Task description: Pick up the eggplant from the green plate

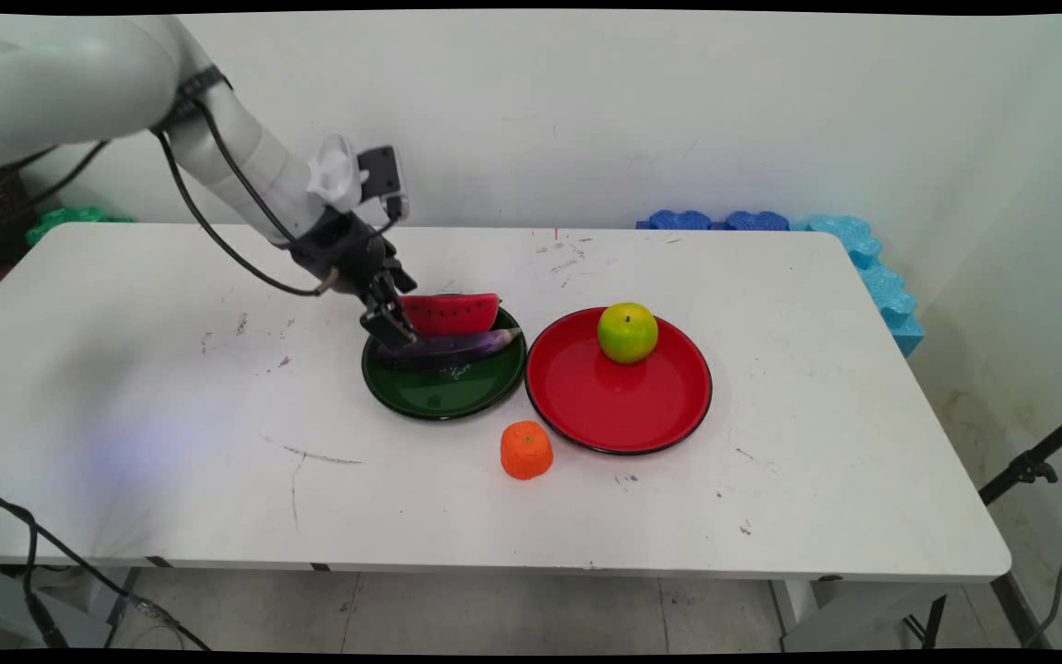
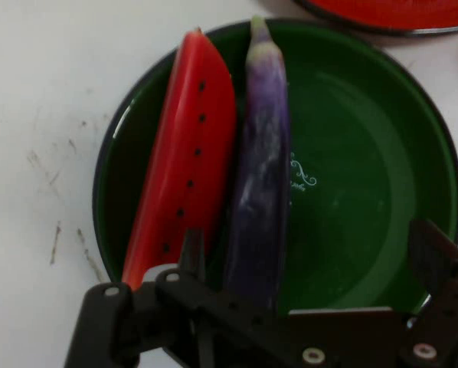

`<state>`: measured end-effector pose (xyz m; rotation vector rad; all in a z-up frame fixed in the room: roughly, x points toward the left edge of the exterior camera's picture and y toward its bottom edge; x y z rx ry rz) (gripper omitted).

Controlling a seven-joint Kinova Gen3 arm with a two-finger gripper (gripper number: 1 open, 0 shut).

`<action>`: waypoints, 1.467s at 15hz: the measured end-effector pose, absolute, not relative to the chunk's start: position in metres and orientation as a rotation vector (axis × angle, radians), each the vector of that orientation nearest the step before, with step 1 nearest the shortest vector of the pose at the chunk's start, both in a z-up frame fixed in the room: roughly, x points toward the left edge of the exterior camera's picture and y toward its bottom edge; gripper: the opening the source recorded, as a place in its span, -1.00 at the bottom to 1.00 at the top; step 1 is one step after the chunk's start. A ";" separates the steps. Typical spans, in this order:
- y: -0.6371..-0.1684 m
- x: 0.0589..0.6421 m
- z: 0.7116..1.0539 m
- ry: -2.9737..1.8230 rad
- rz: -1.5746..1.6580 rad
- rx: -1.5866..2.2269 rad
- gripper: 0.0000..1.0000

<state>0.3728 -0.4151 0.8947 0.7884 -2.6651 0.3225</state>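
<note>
We see the gripper (image 1: pixel 390 325) low over the left rim of the green plate (image 1: pixel 443 392), its fingers spread apart with nothing held between them. In the hand view the left finger (image 2: pixel 191 253) stands at the near end of the watermelon slice (image 2: pixel 187 165), in the gap between it and the eggplant (image 2: pixel 261 169), while the right finger (image 2: pixel 436 257) stands over bare green plate (image 2: pixel 367 176) well to the other side, so the eggplant's near end lies between the two. We cannot tell whether either finger touches the fruit or the plate.

The slice (image 1: pixel 451 313) and the eggplant (image 1: pixel 453 346) lie side by side on the green plate, a narrow gap between them, the slice nearer the wall. Just right of it sits a red plate (image 1: pixel 623 406), rims almost touching, with a green apple (image 1: pixel 627 332) on its far part. An orange (image 1: pixel 526 450) stands on the table (image 1: pixel 171 443) just in front of the gap between the two plates, apart from both
</note>
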 end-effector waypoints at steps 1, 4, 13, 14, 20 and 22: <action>-0.417 0.373 0.889 -2.668 0.317 0.791 1.00; -0.422 0.371 0.872 -2.677 0.297 0.795 1.00; -0.433 0.373 0.830 -2.692 0.249 0.794 1.00; -0.433 0.373 0.826 -2.693 0.244 0.788 1.00; -0.437 0.371 0.814 -2.697 0.234 0.758 1.00; -0.438 0.370 0.811 -2.698 0.233 0.749 1.00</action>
